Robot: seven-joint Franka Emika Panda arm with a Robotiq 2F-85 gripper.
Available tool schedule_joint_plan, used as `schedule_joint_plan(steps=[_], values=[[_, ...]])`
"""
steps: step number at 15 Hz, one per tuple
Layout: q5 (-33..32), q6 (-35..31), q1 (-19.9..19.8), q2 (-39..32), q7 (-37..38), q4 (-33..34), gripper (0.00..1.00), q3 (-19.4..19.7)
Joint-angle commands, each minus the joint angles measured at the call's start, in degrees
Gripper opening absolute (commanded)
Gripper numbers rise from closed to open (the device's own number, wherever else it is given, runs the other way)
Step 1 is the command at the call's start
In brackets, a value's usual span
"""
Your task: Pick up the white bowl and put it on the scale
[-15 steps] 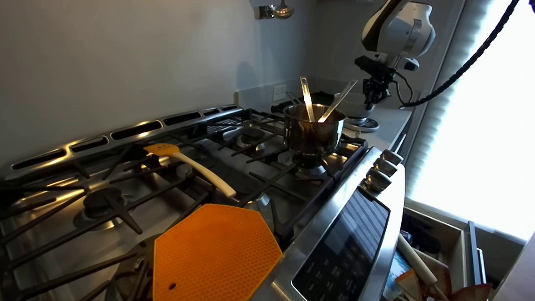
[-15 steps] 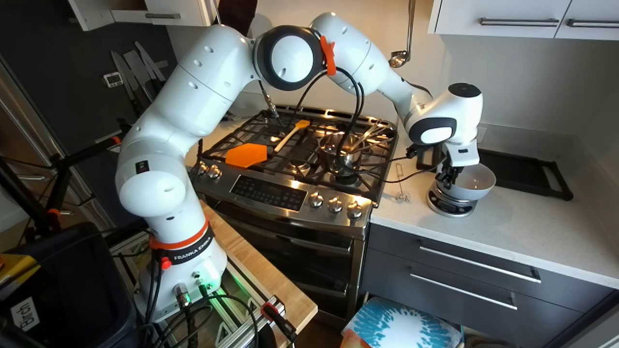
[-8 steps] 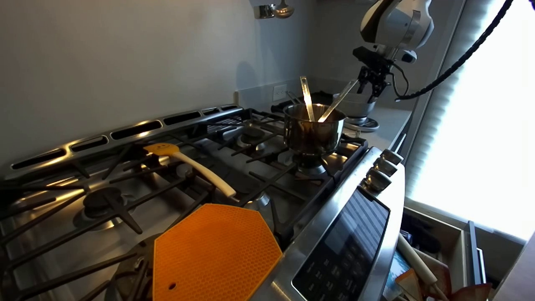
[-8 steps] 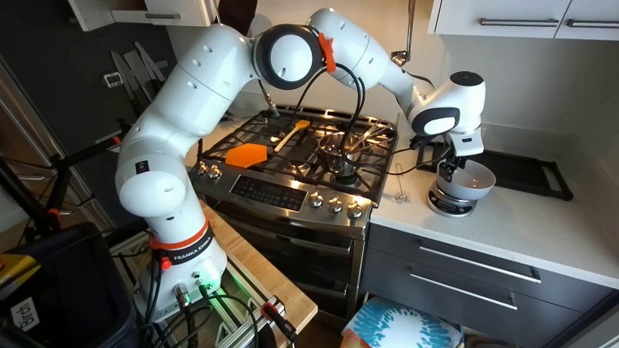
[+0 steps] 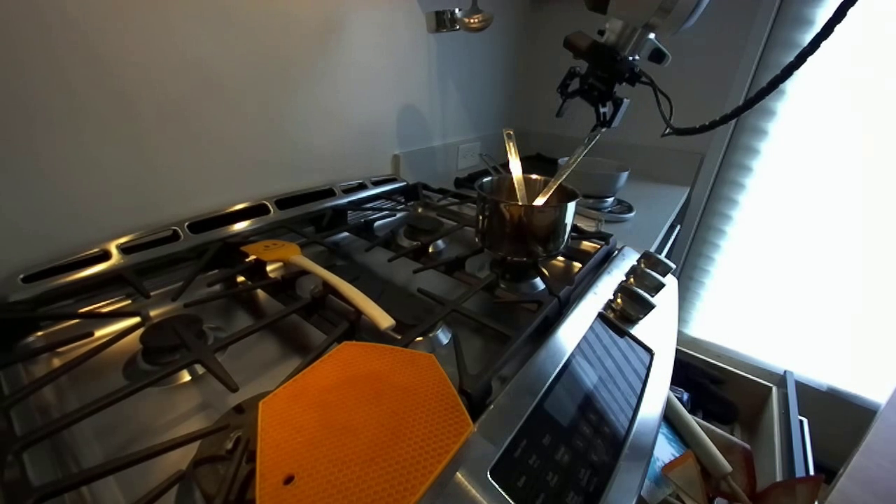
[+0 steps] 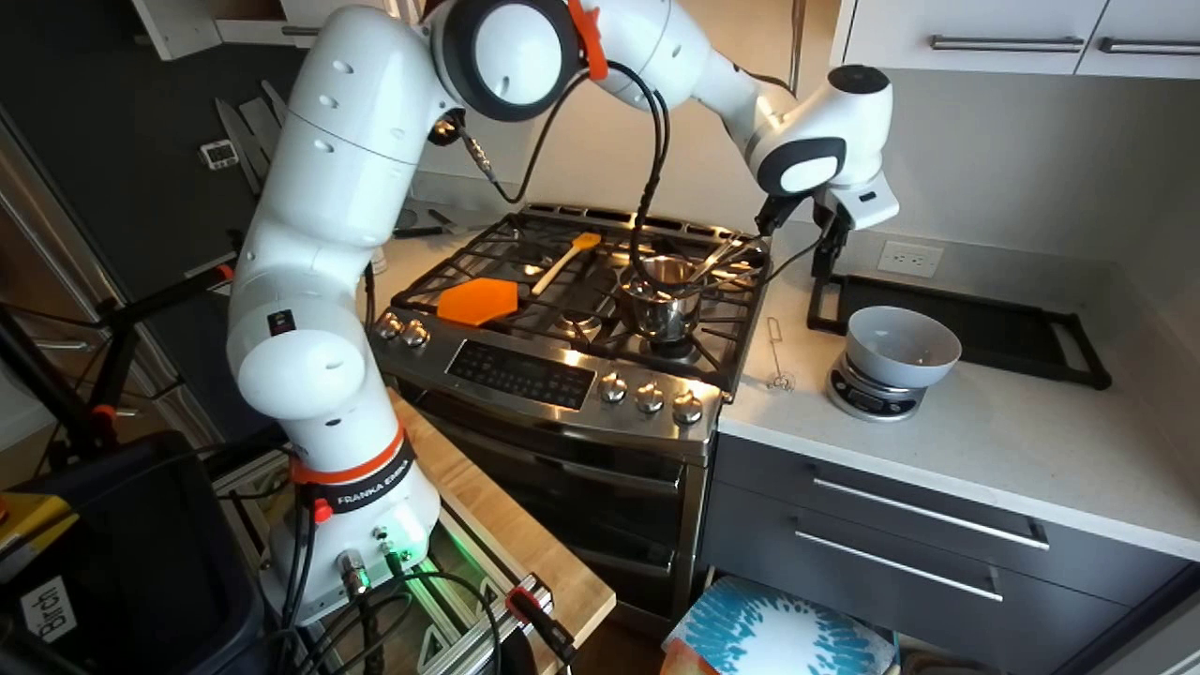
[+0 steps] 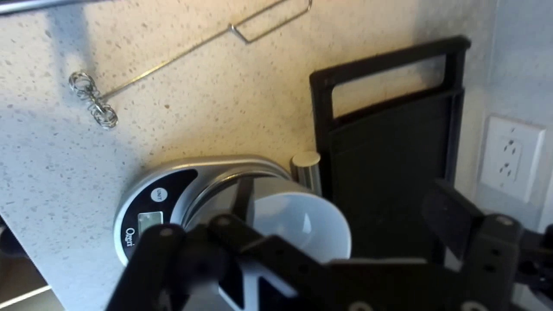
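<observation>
On top of the round silver kitchen scale with a black display panel [image 6: 876, 401] sits the wide, smooth, cream-white bowl [image 6: 903, 347], held by nothing. Well above the scale, and off toward the steel gas stove [image 6: 520, 373], hangs the black two-fingered gripper [image 5: 586, 117], fingers spread, nothing between them. The placing looks finished, so the danger lies mostly in what the white jointed robot arm [image 6: 323, 178] does next.

The likeliest mishap would be a knock. Were it to dip or swing over the scale, a spread finger could catch the bowl's rim, which appears to jut past the scale on the side away from the panel; a push out there might tip the bowl or slide it off its narrower footing. Whether it stands level I cannot tell. Should it shift toward the flat black tray with open handles [image 6: 994, 333], just beyond the scale, and rest against it, any reading would be false.

On the stove side of the scale, a shiny steel pot [image 5: 526, 227] holds long metal-handled utensils [image 5: 569, 166]. In an exterior view one finger overlaps a handle's tip. Contact cannot be made out, but if they are close, a sideways move could flick the utensil or jolt the pot.
</observation>
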State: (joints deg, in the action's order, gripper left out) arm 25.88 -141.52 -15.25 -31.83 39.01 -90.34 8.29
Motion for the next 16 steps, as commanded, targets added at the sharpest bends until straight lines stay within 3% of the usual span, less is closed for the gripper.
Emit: schedule_joint_plan(steps=[1,5,8,12,16], values=[[-1.9,1.7,1.7,13.1,-9.3,-13.7,1.0,-0.6],[-8.2,4.5,5.2,25.1,-15.1,-24.1,1.0,0.7],[-17.9,6.5,7.2,34.4,-15.0,-31.1,1.0,0.5],[-31.1,9.3,8.0,47.1,-13.9,-39.6,1.0,-3.1],[-35.8,14.0,7.7,59.9,-13.8,-46.2,1.0,-8.6]])
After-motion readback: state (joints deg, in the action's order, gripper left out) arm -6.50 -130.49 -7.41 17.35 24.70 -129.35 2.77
